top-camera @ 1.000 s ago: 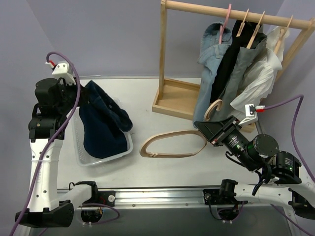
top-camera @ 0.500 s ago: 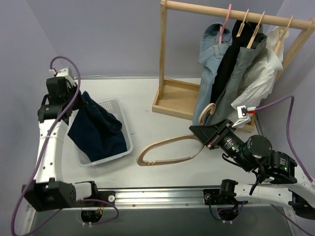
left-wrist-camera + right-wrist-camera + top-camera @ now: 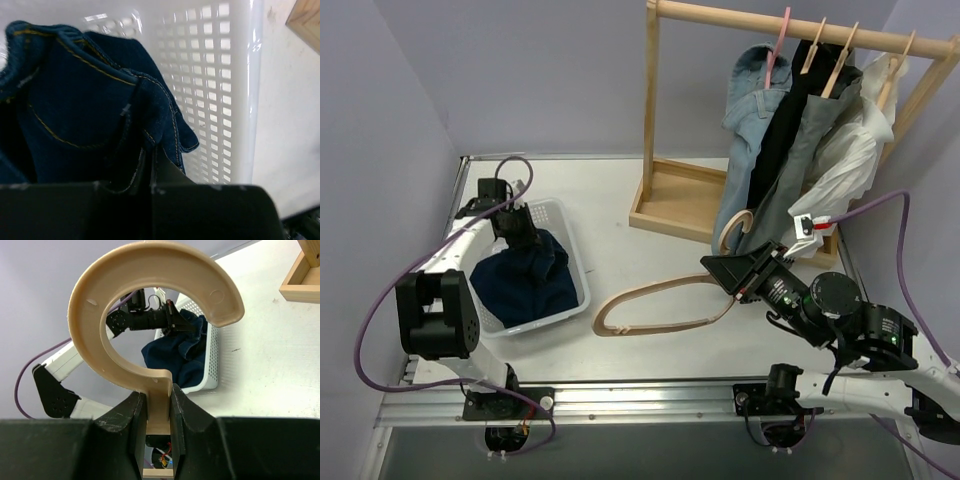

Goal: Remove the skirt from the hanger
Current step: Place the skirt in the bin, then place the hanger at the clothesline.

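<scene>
Over the basket [image 3: 220, 75], the left gripper [image 3: 517, 228] clamped the skirt [image 3: 85, 115], piled directly beneath it; right of the basket, the right gripper [image 3: 159, 405] pinched the bare hanger [image 3: 86, 315].

We see soft, even light from above in all three views. The worktop [image 3: 610, 200] looks bright, and the shadows on it are pale. In the left wrist view the white basket [image 3: 220, 75] shines above the left gripper [image 3: 150, 170]. That gripper is a dark, fuzzy shape, and the blue cloth [image 3: 75, 110] is very dark. In the right wrist view the hanger [image 3: 150, 305] above the right gripper [image 3: 159, 405] is sharp. Things behind it are softer.
</scene>
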